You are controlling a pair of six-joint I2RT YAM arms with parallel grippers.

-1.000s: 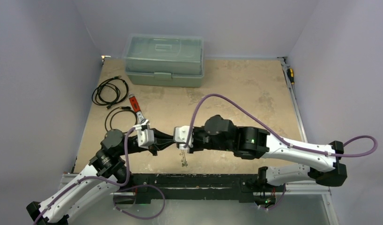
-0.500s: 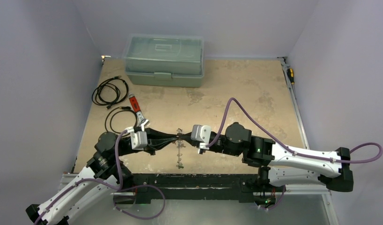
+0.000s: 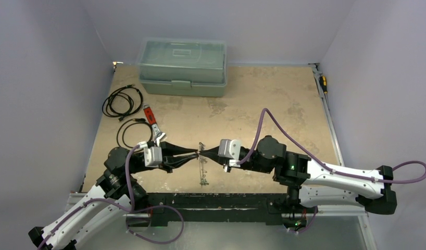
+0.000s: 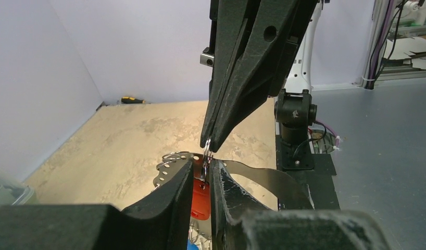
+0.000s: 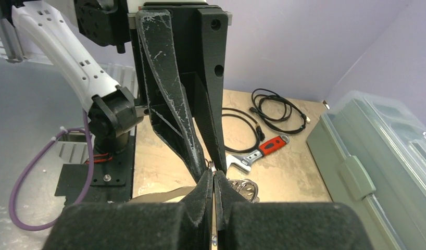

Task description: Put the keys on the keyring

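Note:
Both grippers meet tip to tip above the table's near edge. My right gripper is shut on a thin silver loop at the top of the keyring, a wide perforated metal hoop hanging below. My left gripper faces it with its jaws a narrow gap apart. A key with a red head hangs in that gap, and the silver loop lies against one left finger. A blue key head shows just below. Other keys are hidden.
A red-handled wrench lies left of centre beside two coiled black cables. A grey-green toolbox stands at the back. A yellow-handled screwdriver lies along the right edge.
The right arm rose a little with the hanging keyring. The left gripper rose a little too, and its jaws parted slightly.

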